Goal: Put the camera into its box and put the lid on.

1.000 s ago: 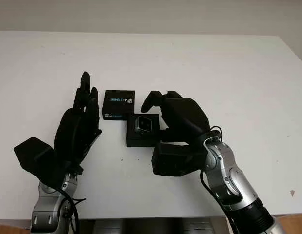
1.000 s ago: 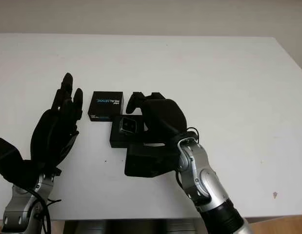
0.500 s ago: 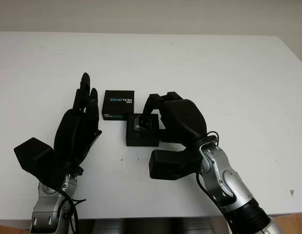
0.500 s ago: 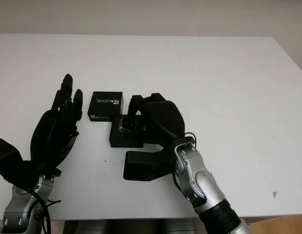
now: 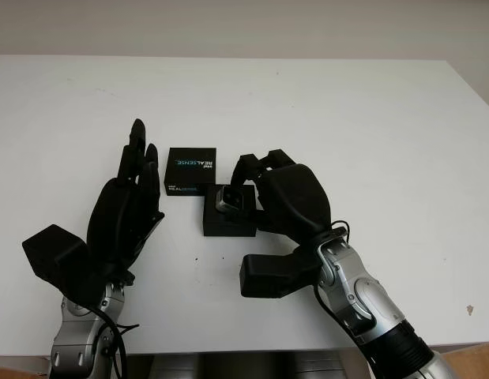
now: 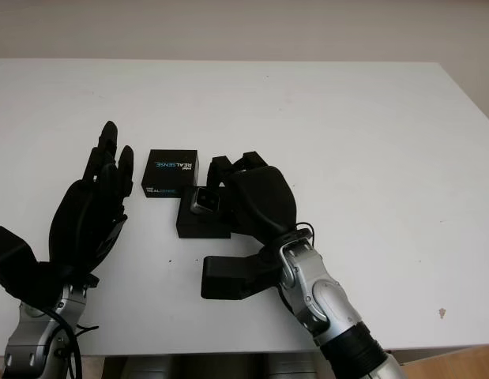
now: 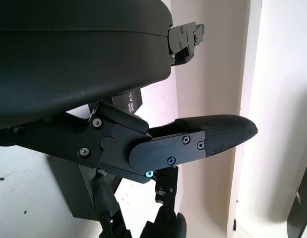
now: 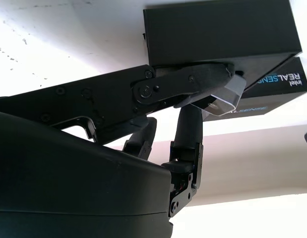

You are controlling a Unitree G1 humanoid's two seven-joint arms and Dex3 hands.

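The small silver camera [image 5: 225,200] sits tilted over the back part of the open black box [image 5: 227,224] in the middle of the table. My right hand [image 5: 246,183] is shut on the camera from the right; in the right wrist view its fingers [image 8: 193,84] pinch the grey camera [image 8: 223,97] just past the box [image 8: 217,34]. The black lid [image 5: 190,170], printed REALSENSE, lies flat right behind and left of the box, touching it. My left hand [image 5: 137,162] stands open left of the lid, palm toward it, holding nothing.
The white table [image 5: 370,118] stretches wide behind and to the right of the box. Its front edge runs just below both forearms. My right wrist's black camera block [image 5: 272,276] hangs close in front of the box.
My right hand has turned a little, its back shifting left and toward the front edge, while the camera stayed nearly in place over the box. The left hand, the lid and the box have stayed put.
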